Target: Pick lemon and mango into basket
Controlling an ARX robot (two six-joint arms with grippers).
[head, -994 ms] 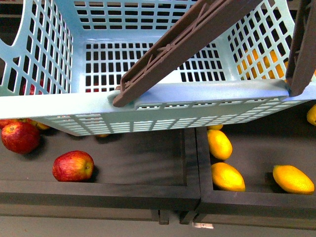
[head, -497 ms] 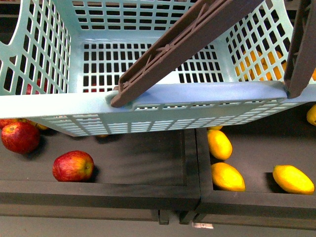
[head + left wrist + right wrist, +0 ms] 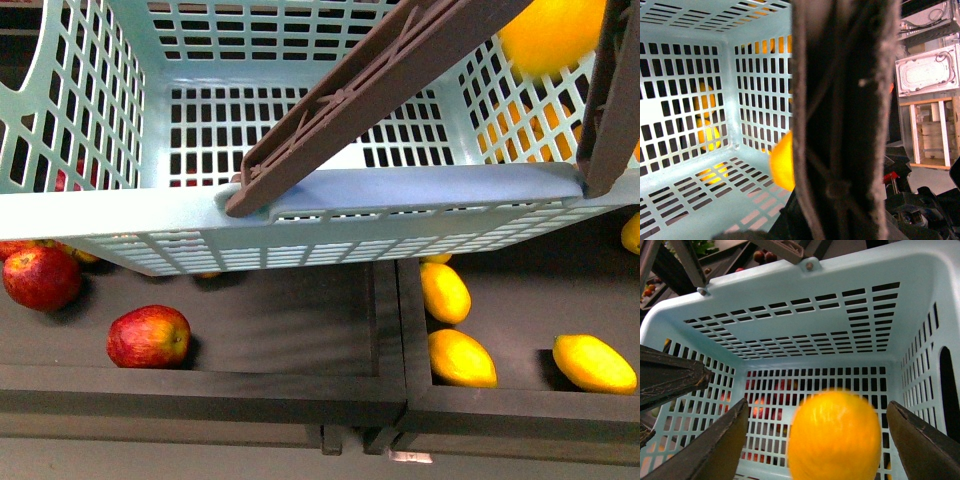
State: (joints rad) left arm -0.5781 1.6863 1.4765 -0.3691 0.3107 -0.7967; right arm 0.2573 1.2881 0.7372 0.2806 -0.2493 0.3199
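Aqua slotted basket (image 3: 300, 215) across the upper front view, near rim toward the camera, set above two dark trays (image 3: 290, 385). Bare lattice floor in plain sight. Two brown ribbed handles (image 3: 350, 115) raised, one slanting across the opening, the other at the right edge. In the left wrist view, mostly one dark blurred handle close to the lens. Left end effector not made out behind it; open or closed, cannot tell.

Right end effector (image 3: 816, 402) over the basket's opening, facing down into its walls and floor. Fingers (image 3: 715, 440) spread wide, gripping nothing.

Lemon (image 3: 835, 437) between those fingers, blurred, touching neither, with a gap on each side. A little longer than wide, long axis in line with the fingers. One rounded end just past the fingertips, the other cut off by the picture's edge. Pointed tips lost in the blur. From the front, high at the upper right, over the basket's right wall and just beside the right handle, not on the floor.

Two red apples (image 3: 148, 336) in the left tray. At least five yellow oval fruits (image 3: 460, 358) in the right tray.
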